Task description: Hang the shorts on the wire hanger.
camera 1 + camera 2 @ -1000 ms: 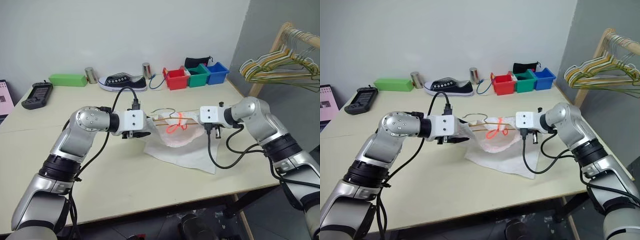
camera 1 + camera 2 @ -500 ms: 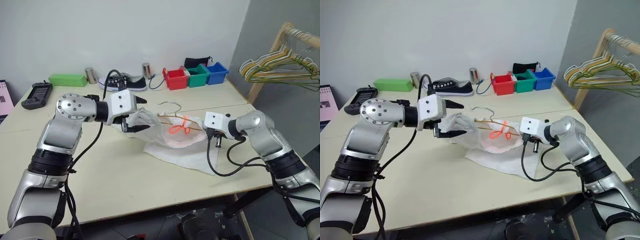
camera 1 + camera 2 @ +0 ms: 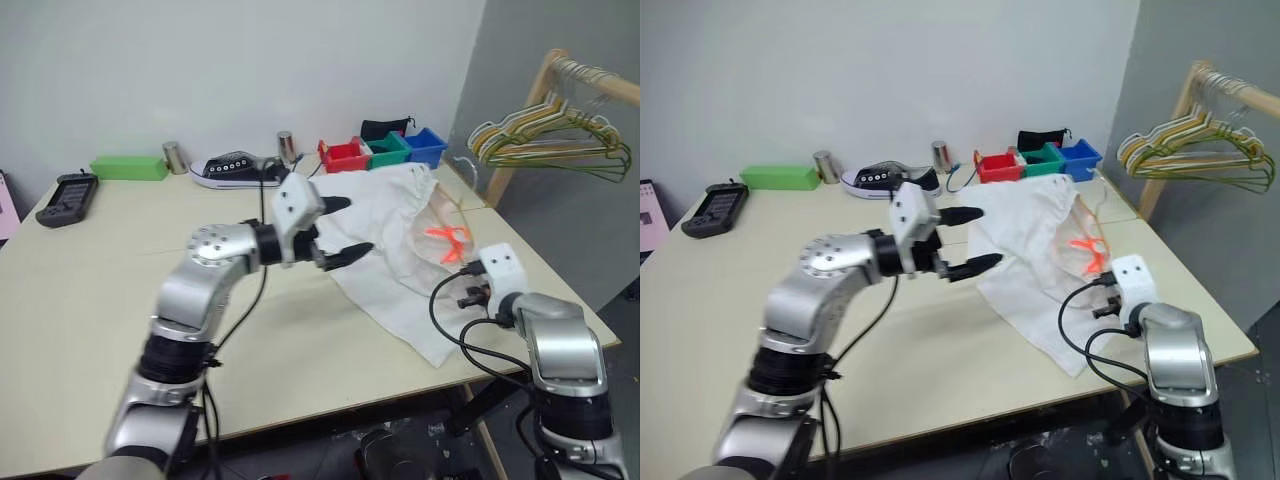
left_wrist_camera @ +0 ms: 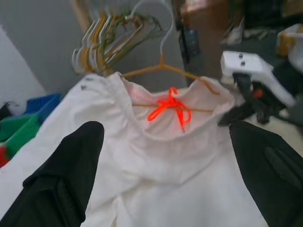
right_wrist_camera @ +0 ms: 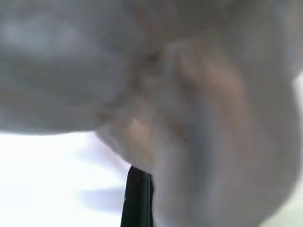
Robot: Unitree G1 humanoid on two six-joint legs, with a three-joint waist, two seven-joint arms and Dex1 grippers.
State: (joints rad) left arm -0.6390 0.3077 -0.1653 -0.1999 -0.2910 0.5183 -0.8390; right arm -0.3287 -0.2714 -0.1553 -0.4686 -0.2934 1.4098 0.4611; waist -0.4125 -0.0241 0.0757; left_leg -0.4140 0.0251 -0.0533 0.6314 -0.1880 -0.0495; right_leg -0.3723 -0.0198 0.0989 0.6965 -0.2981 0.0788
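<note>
The shorts (image 3: pixel 395 225) are hanging partly lifted over the right-hand part of the surface (image 3: pixel 100 290), their gathered waistband raised and the lower fabric trailing down onto the surface toward its near edge. The wire hanger (image 4: pixel 163 68) is showing in the left wrist view threaded at the waistband, its thin mustard bar crossing behind the orange-red cord (image 4: pixel 171 106) and its hook rising above. The left gripper (image 3: pixel 338 228) is hovering just beside the cloth with its fingers (image 3: pixel 350 252) spread wide and gripping nothing. The right gripper (image 3: pixel 462 297) is sitting low by the trailing fabric with its fingers pressed together; what they are pinching, if anything, I cannot tell, since cloth is covering the right wrist view. The risk, as I judge it, is that only one side is carrying the load: the waistband looks bunched on the wire, so a tilt could be letting the shorts slide off an end. The trailing hem could also be dragging and pulling the garment down, and the empty left fingers closing carelessly could be catching cloth alone and missing the thin wire.
</note>
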